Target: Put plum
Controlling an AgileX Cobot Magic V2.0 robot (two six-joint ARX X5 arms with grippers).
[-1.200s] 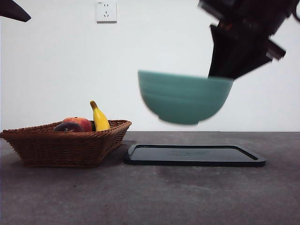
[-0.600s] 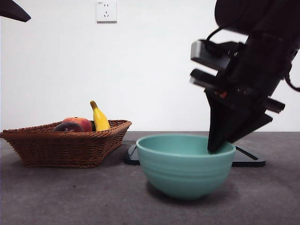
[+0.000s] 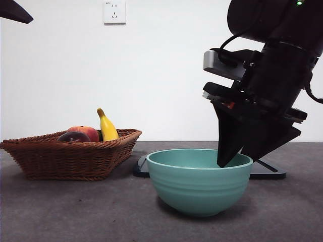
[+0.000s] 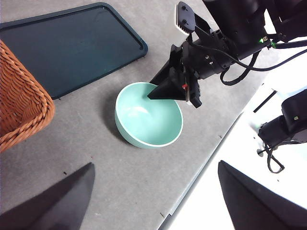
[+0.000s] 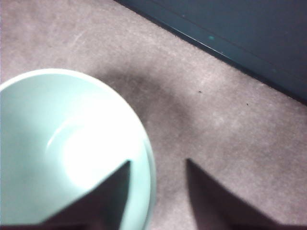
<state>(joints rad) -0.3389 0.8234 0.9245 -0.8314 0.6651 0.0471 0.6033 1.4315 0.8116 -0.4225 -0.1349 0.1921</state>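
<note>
**Figure: Appearance of the two-arm robot**

The right arm's matte black body [image 3: 282, 75] was bulky and angular, built of stacked blocks. A light grey rectangular module [image 3: 218, 63] was fixed to its side, and thin black cables [image 4: 240, 64] looped along the housing. A small red mark [image 4: 184, 86] sat near the base of the jaws, and a tiny green indicator light [image 3: 301, 3] glowed at the upper casing. The right gripper [image 3: 247, 151] ended in two black wedge-shaped jaws tapering to points. The left gripper [image 4: 153, 201] showed two plain black tapering jaws, matte and unmarked. A further black mount with a coiled cable [image 4: 283, 129] stood off the table's edge.
</note>
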